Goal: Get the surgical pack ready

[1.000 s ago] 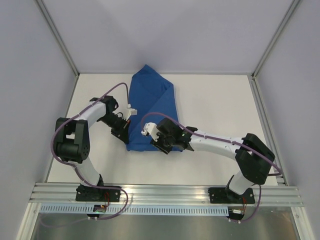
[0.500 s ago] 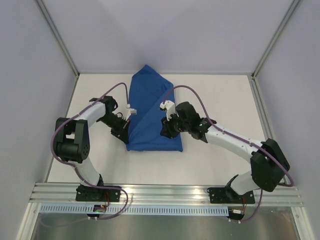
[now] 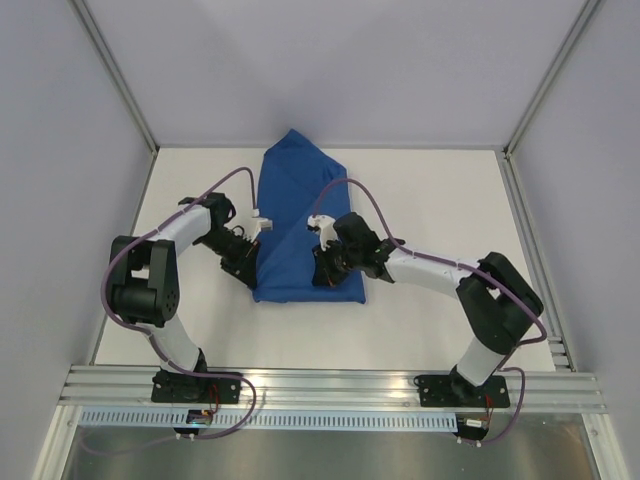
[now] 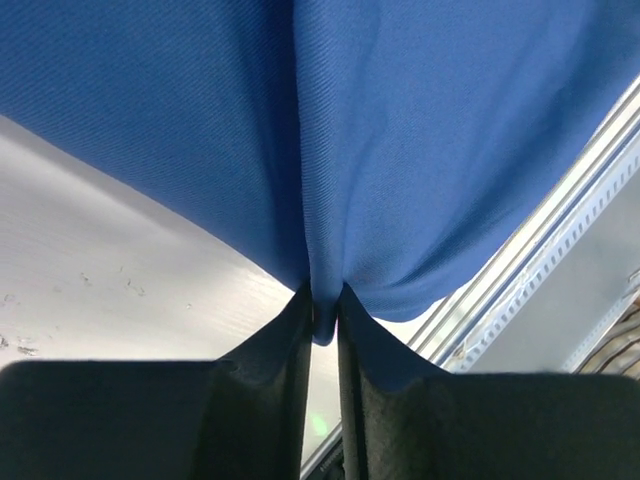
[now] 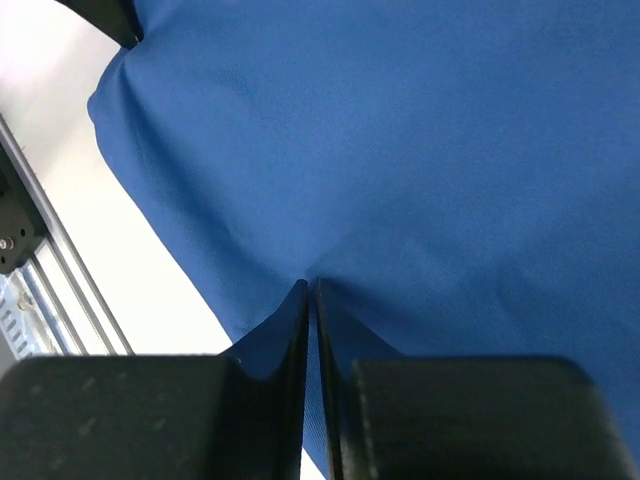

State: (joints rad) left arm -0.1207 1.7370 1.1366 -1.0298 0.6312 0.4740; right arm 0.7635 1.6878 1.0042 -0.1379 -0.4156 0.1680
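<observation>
Drape (image 3: 300,215) on table (image 3: 440,210), left of centre; far end pointed, near edge straight. Table surface wide right of drape, narrow left. Left gripper (image 4: 322,300) at drape's left edge, pinching fabric fold. Right gripper (image 5: 311,288) on drape's near-right part, fingers nearly together on thin crease. Royal-blue, matte, folded.

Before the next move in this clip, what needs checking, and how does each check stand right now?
1. Cloth in the left pincer: ok, a fold of the blue drape sits between its fingers.
2. Cloth in the right pincer: no, no fold of the drape sits between its nearly shut tips.
3. Drape wholly on the table: ok, no edge overhangs.
4. Pincers apart from each other: ok, left at the drape's left edge, right over its near right part.
5. How many layers the left pincer holds: cannot tell.
</observation>
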